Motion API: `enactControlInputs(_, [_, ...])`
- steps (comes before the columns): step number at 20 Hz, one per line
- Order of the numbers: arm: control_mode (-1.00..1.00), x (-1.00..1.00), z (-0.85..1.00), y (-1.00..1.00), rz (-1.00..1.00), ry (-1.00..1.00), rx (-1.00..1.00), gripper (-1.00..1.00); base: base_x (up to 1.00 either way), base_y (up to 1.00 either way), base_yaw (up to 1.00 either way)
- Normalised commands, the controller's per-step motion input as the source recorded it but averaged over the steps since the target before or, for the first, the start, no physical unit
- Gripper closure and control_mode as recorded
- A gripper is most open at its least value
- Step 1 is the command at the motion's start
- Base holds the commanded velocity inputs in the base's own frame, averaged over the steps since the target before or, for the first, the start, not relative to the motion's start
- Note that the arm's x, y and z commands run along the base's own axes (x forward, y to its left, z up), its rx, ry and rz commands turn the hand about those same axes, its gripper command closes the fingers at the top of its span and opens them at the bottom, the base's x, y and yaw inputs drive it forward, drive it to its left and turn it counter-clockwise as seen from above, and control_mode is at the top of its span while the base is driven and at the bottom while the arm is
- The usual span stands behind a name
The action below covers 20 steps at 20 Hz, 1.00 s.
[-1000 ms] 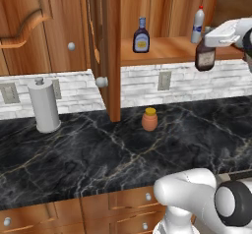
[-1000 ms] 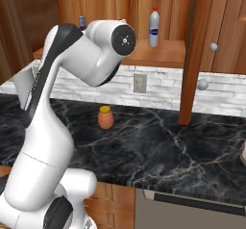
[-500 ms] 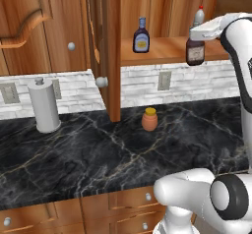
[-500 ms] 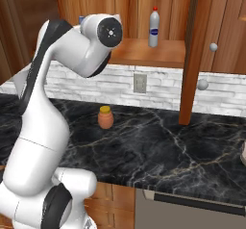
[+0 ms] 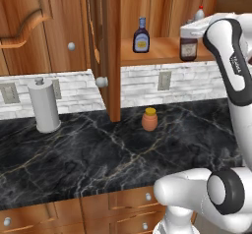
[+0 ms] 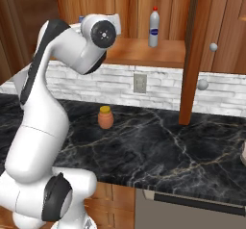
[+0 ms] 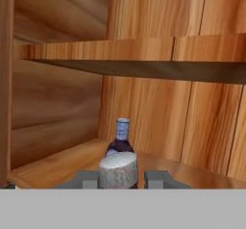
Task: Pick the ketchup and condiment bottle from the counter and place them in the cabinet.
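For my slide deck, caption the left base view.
Gripper holds ketchup over cabinet shelf, beside condiment bottle.

You see even, soft rendered light in all views; faint shadow lies under the shelf [image 7: 144, 69] at mid-frame of the hand view, which looks blocky and blurred.
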Motion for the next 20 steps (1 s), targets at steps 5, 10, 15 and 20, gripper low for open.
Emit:
enactControlInputs(5, [-1.00,0.44,0.00,0.00,0.00,-0.02,0.05,1.00,0.00,0.00,0.00])
enactControlInputs(10, [-1.00,0.50,0.00,-0.01,0.00,0.00,0.06,1.00,0.00,0.00,0.00])
enactControlInputs(15, [-1.00,0.44,0.00,0.00,0.00,0.00,0.04,1.00,0.00,0.00,0.00])
enactControlInputs(20, [-1.00,0.37,0.00,-0.03,0.00,0.00,0.03,1.00,0.00,0.00,0.00])
